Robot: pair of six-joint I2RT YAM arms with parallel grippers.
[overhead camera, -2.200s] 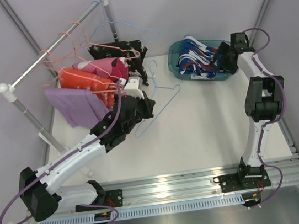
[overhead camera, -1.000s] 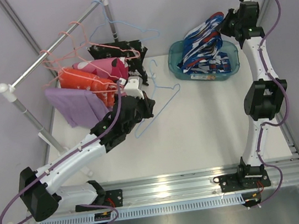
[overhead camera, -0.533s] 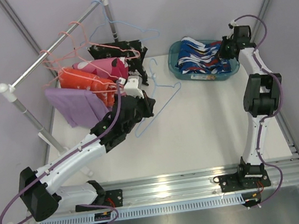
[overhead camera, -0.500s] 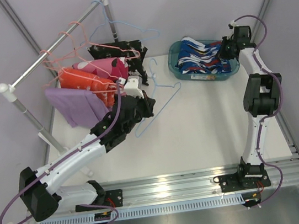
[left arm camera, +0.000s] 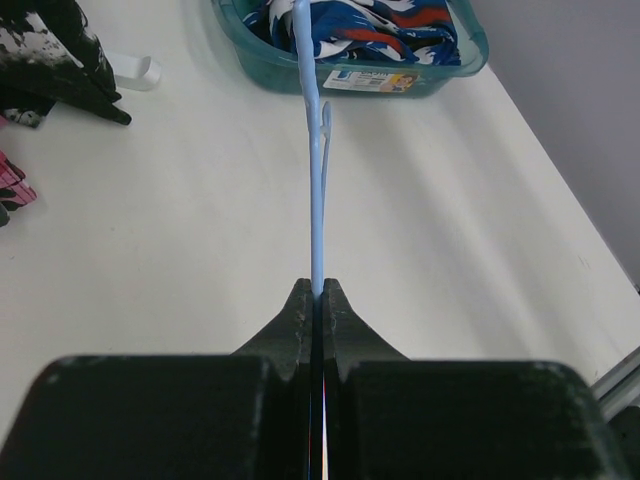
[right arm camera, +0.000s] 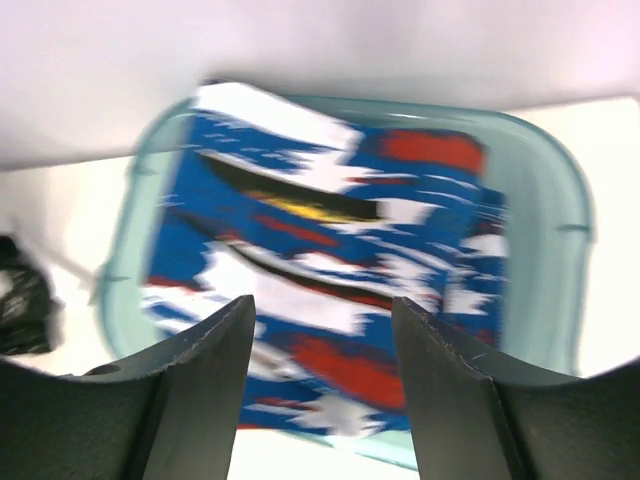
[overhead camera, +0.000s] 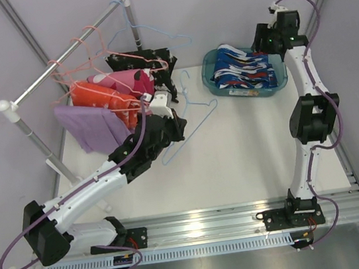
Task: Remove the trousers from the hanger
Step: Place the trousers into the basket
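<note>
The blue-white-red patterned trousers lie bunched in the teal basket. My right gripper hovers above the basket's right end, open and holding nothing; in its wrist view the right gripper frames the patterned trousers well below. My left gripper is shut on the bare blue hanger, whose wire runs straight out from the left gripper. Lavender, orange, pink and black speckled trousers hang on hangers from the rail.
The rail's two posts stand along the left side. Another blue hanger hangs near the rail's far end. The black trousers and the white end of the rail's foot lie left of the basket. Purple walls close in behind and to the right.
My right gripper lowered the patterned trousers into the basket, opened, let them go and rose clear. The left arm and its hanger have not moved.
</note>
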